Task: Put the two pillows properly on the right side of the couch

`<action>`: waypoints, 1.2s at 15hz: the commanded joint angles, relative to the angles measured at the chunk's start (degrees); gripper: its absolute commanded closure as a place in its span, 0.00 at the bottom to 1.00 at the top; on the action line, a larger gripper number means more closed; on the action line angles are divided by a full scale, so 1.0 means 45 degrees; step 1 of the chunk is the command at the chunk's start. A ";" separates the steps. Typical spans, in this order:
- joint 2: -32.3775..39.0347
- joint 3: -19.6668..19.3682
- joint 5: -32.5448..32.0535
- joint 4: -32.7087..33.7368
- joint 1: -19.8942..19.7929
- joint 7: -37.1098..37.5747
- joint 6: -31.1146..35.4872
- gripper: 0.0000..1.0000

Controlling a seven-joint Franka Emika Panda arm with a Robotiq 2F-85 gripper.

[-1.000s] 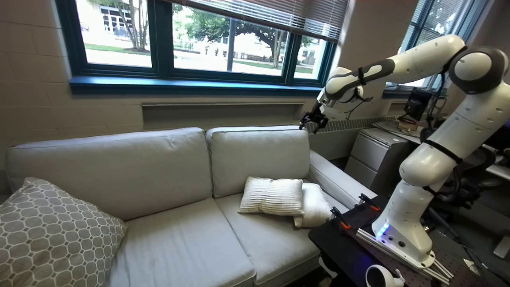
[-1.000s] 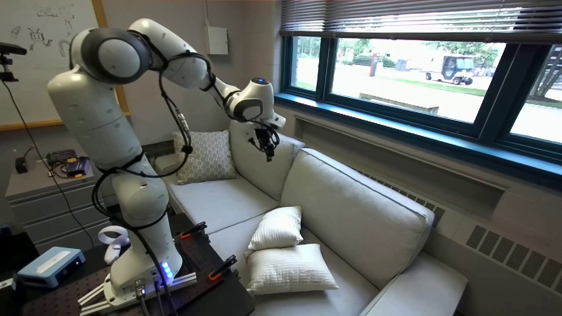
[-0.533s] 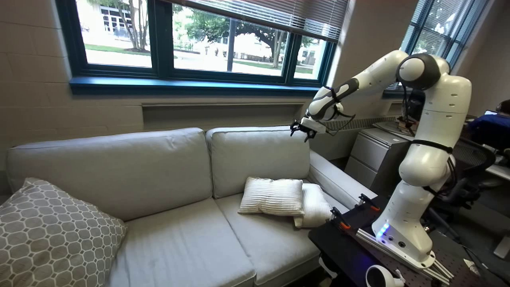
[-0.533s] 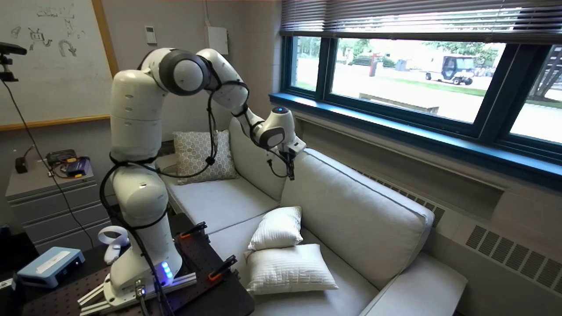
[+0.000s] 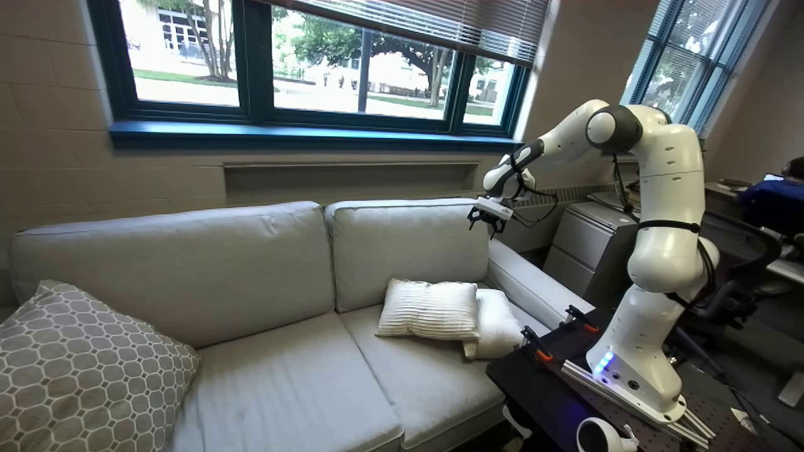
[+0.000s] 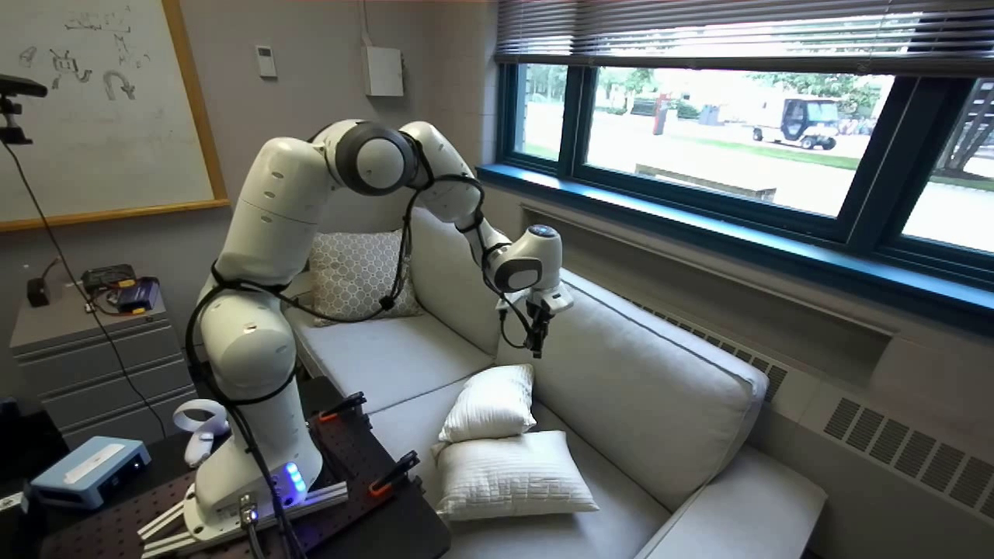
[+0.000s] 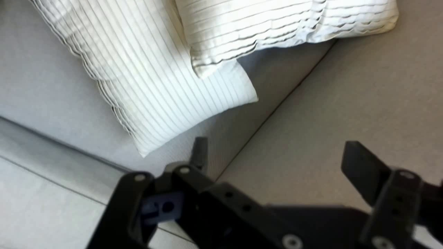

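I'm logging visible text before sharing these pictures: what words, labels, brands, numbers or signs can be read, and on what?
No text can be read.
Whiteboard: drawings, faint marks, no legible word.
Label on the blue box: too small to read.
Small wall unit: any marking too small to read.

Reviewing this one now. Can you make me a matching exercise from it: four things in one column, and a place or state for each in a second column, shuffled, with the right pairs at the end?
Column one
1. Gripper
2. Off-white pillow nearer the middle of the couch
3. Grey patterned pillow
4. White ringed controller

Column two
A. Near the robot's base
B. Lying partly over the second off-white pillow
C. Open above the couch, holding nothing
D. At the opposite end of the couch from both off-white pillows

Pairs: 1-C, 2-B, 3-D, 4-A
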 commanded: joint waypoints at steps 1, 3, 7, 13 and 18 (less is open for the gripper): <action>0.0030 0.0053 0.0444 0.0221 -0.0066 -0.0271 -0.0391 0.00; 0.0005 0.0206 0.0664 0.0452 -0.0170 -0.0352 -0.0694 0.00; 0.0262 0.0282 0.0656 0.0698 -0.0118 -0.0338 -0.0730 0.00; 0.2353 0.0344 0.0309 0.2526 -0.0600 -0.2127 -0.4378 0.00; 0.4282 -0.0513 -0.0461 0.4417 -0.1272 -0.3177 -0.7444 0.00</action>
